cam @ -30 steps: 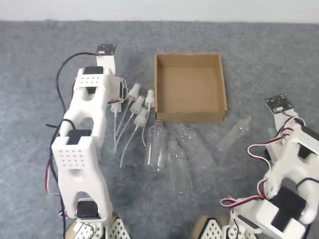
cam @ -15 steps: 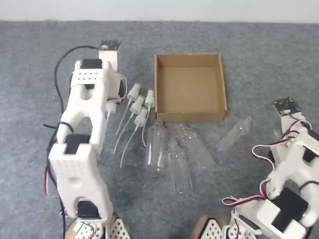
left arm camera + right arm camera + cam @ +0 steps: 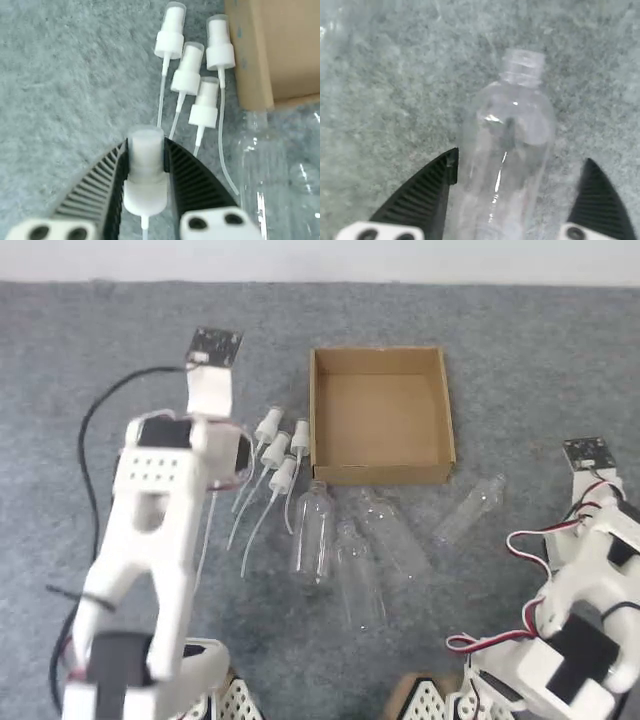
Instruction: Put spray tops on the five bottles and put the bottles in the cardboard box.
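Four spray tops (image 3: 186, 75) lie loose; my left gripper (image 3: 145, 145), lifted since, clamps a fifth top (image 3: 145, 185), tube cropped; right gripper (image 3: 520, 157) gapes astride a bottle (image 3: 512, 125).

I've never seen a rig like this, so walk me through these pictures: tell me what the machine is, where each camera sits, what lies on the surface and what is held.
These are two small white robot arms side by side, the left arm and the right arm. Each ends in a two-fingered hand. The high view comes from a fixed camera looking down over everything. The other two pictures come from a camera on each arm's wrist, looking along its hand.

On the grey carpet sits an open cardboard box. Beside it lie four loose spray tops, and in front of it clear bottles on their sides, without tops.

The left hand is shut on a fifth spray top. The right hand is open, its fingers on either side of a lying bottle.
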You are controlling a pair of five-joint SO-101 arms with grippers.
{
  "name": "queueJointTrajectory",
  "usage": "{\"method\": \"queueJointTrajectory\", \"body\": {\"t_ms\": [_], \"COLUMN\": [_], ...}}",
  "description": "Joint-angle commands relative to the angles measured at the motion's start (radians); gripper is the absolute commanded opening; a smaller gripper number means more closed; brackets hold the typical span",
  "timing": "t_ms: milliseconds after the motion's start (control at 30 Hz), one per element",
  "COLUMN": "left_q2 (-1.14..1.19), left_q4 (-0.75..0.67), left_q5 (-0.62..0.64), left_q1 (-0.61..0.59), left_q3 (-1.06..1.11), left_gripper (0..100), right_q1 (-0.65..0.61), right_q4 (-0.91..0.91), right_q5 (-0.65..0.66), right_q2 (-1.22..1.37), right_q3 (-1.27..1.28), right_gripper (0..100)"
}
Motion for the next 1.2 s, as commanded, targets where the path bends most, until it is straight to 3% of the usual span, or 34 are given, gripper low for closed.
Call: {"method": "queueJointTrajectory", "body": {"t_ms": [0, 200, 533, 800, 1000, 1167], "left_q2": [-0.147, -0.19, -0.19, -0.199, -0.247, -0.419], "left_q4": [-0.091, -0.212, -0.219, -0.219, -0.187, -0.103], "left_q5": [-0.008, -0.006, -0.005, -0.005, -0.008, -0.005], "left_q1": [0.003, 0.0, 0.002, 0.003, 0.003, 0.003], "left_q3": [0.111, 0.245, 0.257, 0.255, 0.193, 0.11], "left_gripper": [1, 1, 1, 1, 1, 1], "right_q1": [-0.044, -0.091, -0.085, -0.09, -0.136, -0.32], "right_q4": [0.071, 0.133, 0.139, 0.142, 0.358, 0.417], "right_q5": [-0.021, -0.021, -0.017, -0.017, -0.04, -0.219], "right_q2": [-0.008, 0.004, 0.223, 0.229, 0.096, -0.194], "right_q3": [-0.153, -0.252, -0.321, -0.353, -0.526, -0.534], "right_gripper": [35.6, 29.2, 26.3, 0.5, 0.6, 0.6]}}
